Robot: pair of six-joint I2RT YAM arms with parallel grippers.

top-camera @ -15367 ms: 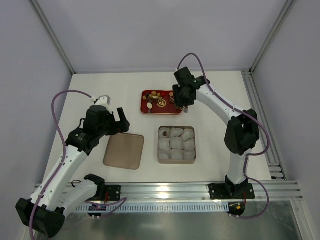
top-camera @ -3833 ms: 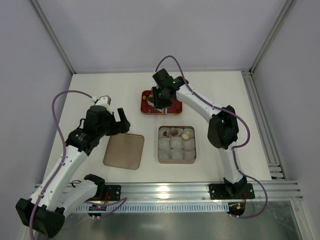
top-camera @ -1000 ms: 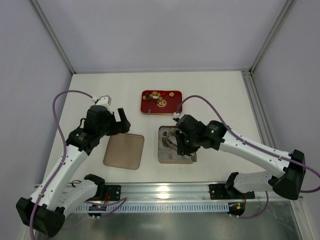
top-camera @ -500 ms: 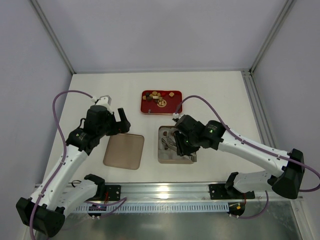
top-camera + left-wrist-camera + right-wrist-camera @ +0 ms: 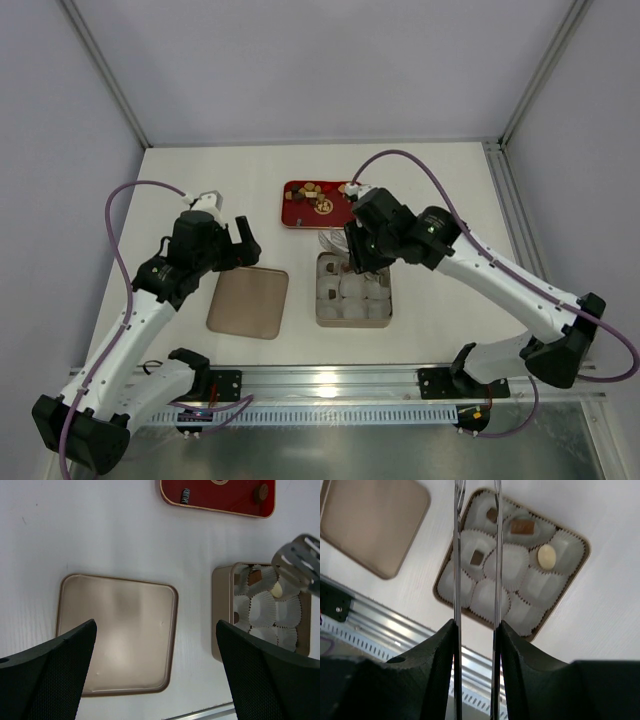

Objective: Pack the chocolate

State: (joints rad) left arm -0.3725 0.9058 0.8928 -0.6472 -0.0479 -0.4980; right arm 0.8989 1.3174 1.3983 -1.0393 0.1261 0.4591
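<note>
Top external view: showed the right claw (image 5: 332, 243) poised over the far left corner of the tan box (image 5: 353, 325), thin blades slightly apart and nothing seen between them. Placed most of the chocolate (image 5: 316, 190) just beyond that claw, loose on the red tray (image 5: 298, 218), and a few dark pieces below its tips in the white paper cups (image 5: 365, 292) of the box. Showed the left claw (image 5: 244, 238) well off to the right claw's left, fingers spread and empty, above the far edge of the tan lid (image 5: 248, 302). Left wrist view: looked down through the left claw (image 5: 156, 625), dark fingers (image 5: 50, 680) wide apart and holding nothing, onto the lid (image 5: 117, 635) straight beneath. Caught the box (image 5: 222, 610) out past the right-hand finger, with chocolate (image 5: 255, 576) in four cups, three pieces brown and one cream, and the blurred right claw (image 5: 297, 560) over its far corner. Caught the red tray (image 5: 225, 505) farther ahead, with a striped dark piece and a round brown one. Right wrist view: looked along the right claw (image 5: 476, 487), blades (image 5: 457, 555) parallel with a narrow gap, tips cut off at the top edge, nothing gripped along the visible stretch. Showed the box (image 5: 588, 550) beneath, with four pieces of chocolate (image 5: 522, 527), each in its own cup: two brown squares between the blades, a brown bar and a cream round to their right. Showed the lid (image 5: 370, 522) off to the blades' left.
</note>
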